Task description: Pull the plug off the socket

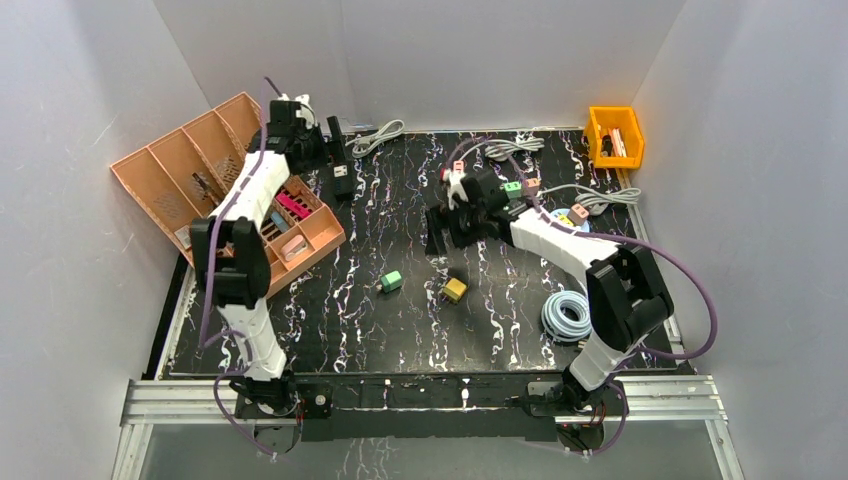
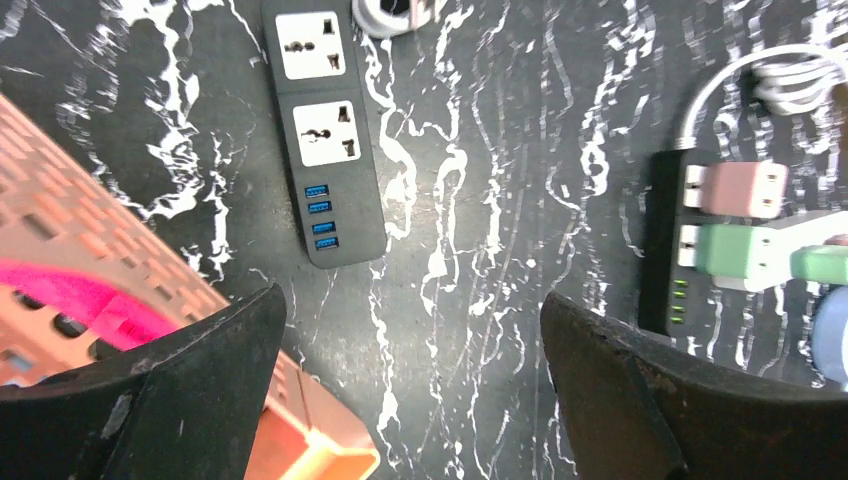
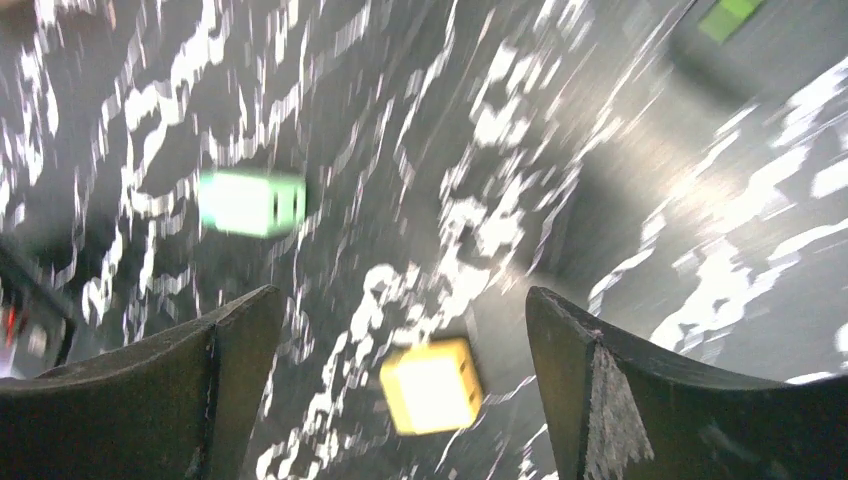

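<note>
Both grippers are spread wide with nothing between their fingers. The left gripper (image 2: 410,295) hangs near the spare power strip. The right gripper (image 3: 400,292) hangs over a loose yellow cube (image 3: 430,385) and green cube (image 3: 250,202); its own view is smeared.

The plugs to pull are on a black power strip (image 2: 660,240) at the right edge of the left wrist view. A pink plug (image 2: 735,188) and a green plug (image 2: 745,250) sit there side by side, almost touching. I cannot tell which one is meant.

The main risk, as I judge it, is that the strip lies unheld, so a pull may lift it along with the plug. With the plugs so close together, the fingers could also catch both or clamp the wrong one. The spare strip (image 2: 325,130), which has bare sockets and blue USB ports, could mislead an approach.

No brand, label or lettering is legible anywhere.
</note>
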`<action>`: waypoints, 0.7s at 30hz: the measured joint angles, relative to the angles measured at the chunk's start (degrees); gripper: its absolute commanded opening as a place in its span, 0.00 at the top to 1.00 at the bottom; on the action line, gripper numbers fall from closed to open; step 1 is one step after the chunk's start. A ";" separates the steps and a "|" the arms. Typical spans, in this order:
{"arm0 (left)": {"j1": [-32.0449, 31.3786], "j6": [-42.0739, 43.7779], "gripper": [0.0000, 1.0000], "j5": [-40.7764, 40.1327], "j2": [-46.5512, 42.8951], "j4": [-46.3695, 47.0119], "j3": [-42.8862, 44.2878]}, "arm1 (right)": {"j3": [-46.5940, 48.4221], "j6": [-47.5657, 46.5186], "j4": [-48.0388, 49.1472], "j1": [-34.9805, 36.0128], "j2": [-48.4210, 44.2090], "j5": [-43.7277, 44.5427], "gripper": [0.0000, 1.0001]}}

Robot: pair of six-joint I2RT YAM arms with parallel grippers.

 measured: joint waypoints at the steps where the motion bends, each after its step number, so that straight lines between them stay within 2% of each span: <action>1: 0.11 0.04 0.02 -0.17 -3.08 0.72 -1.79 | 2.60 -0.37 0.61 -0.24 -0.04 2.16 0.02; 6: 0.37 0.28 0.02 0.57 -13.75 4.96 -9.97 | 16.48 -0.55 1.51 -2.58 2.12 13.88 0.04; 11: 0.37 2.19 0.02 1.38 -17.07 6.51 -14.91 | 33.44 -0.74 1.07 -4.07 14.03 23.32 0.06; 14: 0.35 3.26 0.02 1.42 -18.75 7.08 -18.99 | 34.99 -0.81 0.35 -4.17 19.87 27.15 0.06; 21: 0.35 3.74 0.02 1.66 -20.33 7.91 -21.44 | 35.58 -0.35 -4.28 -4.70 28.39 30.42 0.06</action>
